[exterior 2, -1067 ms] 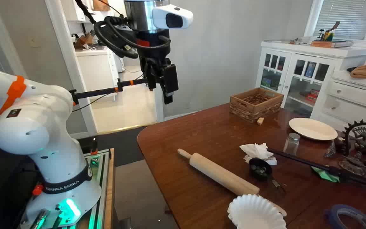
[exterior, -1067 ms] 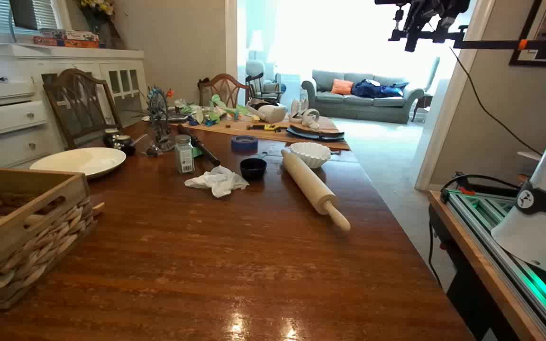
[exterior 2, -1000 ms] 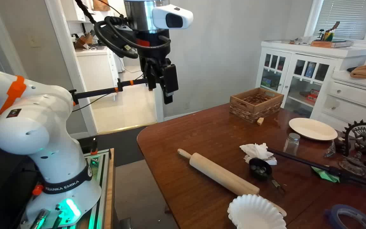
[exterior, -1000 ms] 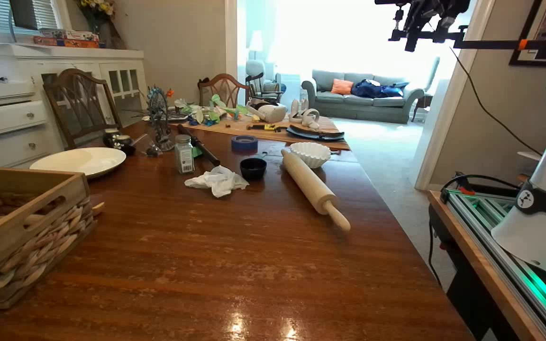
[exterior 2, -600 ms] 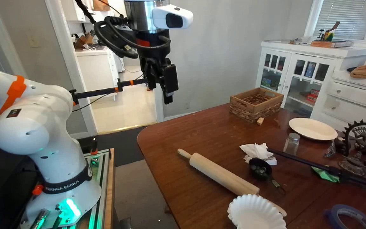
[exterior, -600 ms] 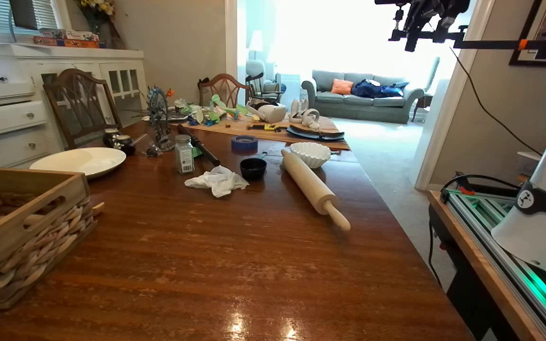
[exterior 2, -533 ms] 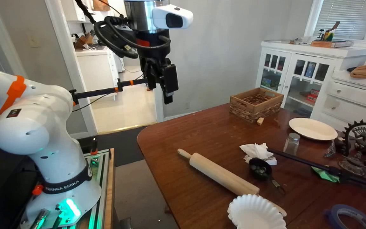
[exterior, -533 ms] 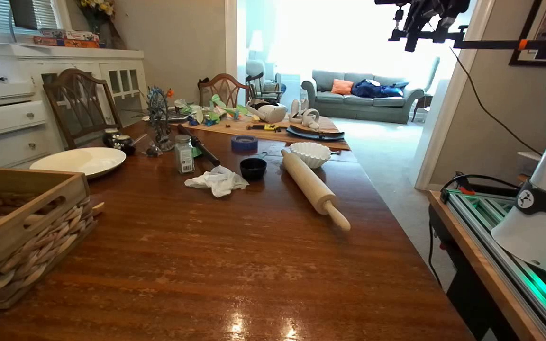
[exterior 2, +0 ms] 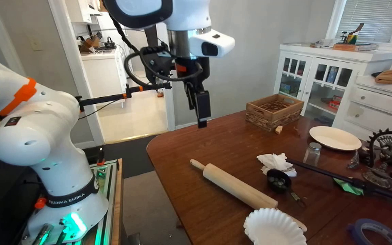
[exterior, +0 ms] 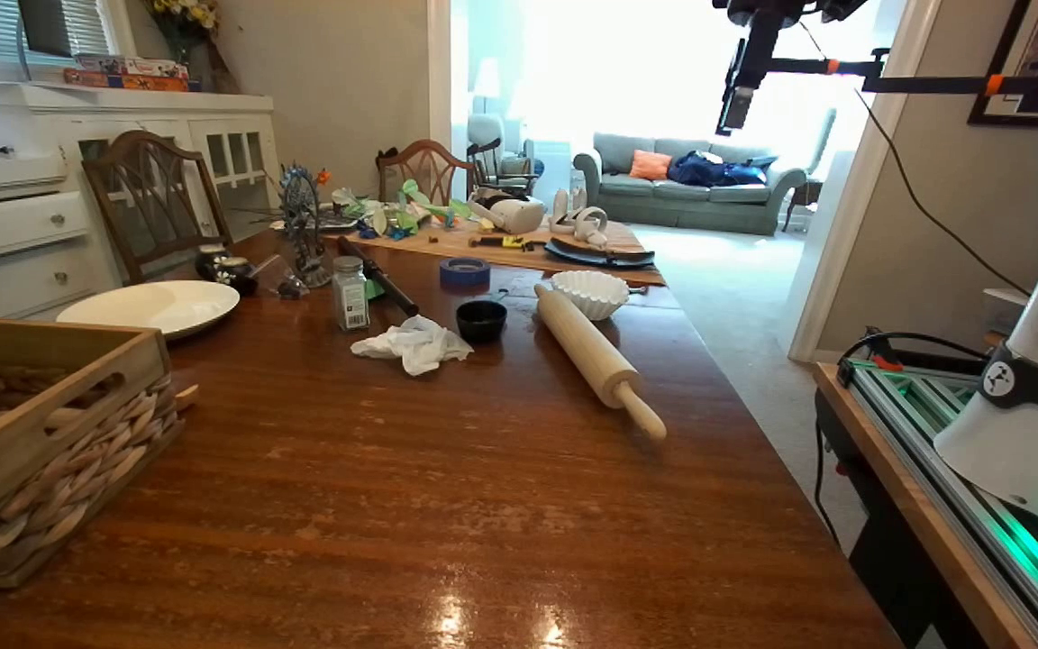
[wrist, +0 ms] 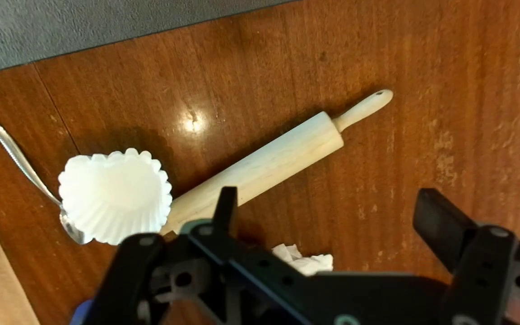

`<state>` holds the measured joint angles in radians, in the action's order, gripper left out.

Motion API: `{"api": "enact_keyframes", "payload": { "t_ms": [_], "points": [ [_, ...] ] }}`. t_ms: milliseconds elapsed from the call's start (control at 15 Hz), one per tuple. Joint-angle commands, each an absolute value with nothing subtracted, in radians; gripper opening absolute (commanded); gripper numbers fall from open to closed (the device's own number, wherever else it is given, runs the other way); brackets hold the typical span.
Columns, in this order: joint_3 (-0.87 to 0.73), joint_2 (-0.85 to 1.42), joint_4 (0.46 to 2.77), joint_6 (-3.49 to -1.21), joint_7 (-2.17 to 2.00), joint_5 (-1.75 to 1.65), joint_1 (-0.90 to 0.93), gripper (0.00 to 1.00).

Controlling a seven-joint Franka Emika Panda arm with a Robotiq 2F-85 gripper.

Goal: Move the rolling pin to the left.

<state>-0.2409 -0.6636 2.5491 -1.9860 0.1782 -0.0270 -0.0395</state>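
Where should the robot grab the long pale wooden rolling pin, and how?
The rolling pin is probably best held by the middle of its thick roller, from straight above, the open black gripper closing across its width, because it lies flat and a white fluted bowl sits beside one end.

The rolling pin [exterior 2: 238, 186] is laid near the robot-side edge of the counter [exterior 2: 223, 146], partly hidden by a fluted bowl [exterior 2: 274, 228]; the claw [exterior 2: 197, 117] is held aloft, its finger gap hardly discernible from here.

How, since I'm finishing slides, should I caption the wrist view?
Open gripper; rolling pin diagonal on the tabletop, fluted white bowl at one end.
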Motion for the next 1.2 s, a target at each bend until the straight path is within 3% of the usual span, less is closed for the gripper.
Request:
{"api": "enact_keyframes", "payload": {
  "t_ms": [0, 600, 1133],
  "points": [
    [-0.177, -0.472, 2.534, -2.121, 0.011, 0.011, -0.085, 1.00],
    [-0.091, -0.148, 2.498, -2.343, -0.419, 0.098, -0.126, 1.00],
    [-0.101, -0.105, 2.493, -2.352, -0.492, 0.141, -0.127, 1.00]
  ]
}}
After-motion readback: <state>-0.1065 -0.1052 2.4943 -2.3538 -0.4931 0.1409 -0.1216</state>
